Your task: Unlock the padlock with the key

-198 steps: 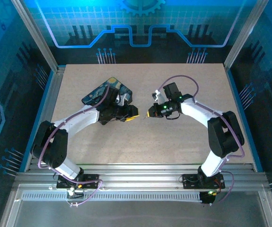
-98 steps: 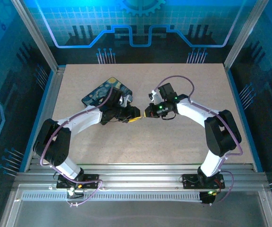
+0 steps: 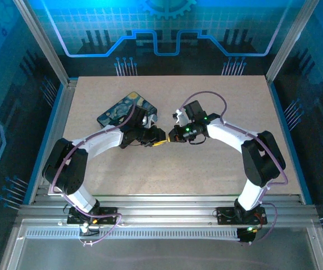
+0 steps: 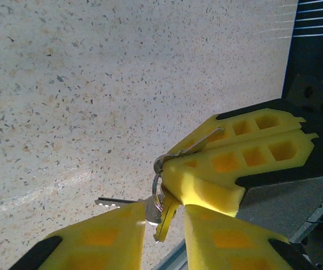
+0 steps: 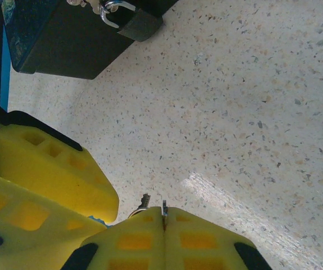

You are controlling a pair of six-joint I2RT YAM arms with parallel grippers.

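1. The tabletop [image 5: 251, 112] is pale, speckled and matte, with a soft glare stripe.
2. The right hand [image 5: 164, 216] has its ribbed yellow foam fingers pressed flat together, pinching the key [image 4: 203, 140], a thin silvery sliver.
3. A wire ring [image 4: 157, 188] hangs from it, carrying a second key [image 4: 113, 201].
4. The left hand [image 4: 164, 216] meets it tip to tip at mid-tabletop. Its fingers are narrowly apart around the ring; I cannot tell whether they grip.
5. The padlock [image 5: 141, 25], dark and blocky with a thin shackle, sits at the edge of the dark box [image 5: 60, 45], apart from both hands.
6. Bare tabletop lies open to the near and right sides.
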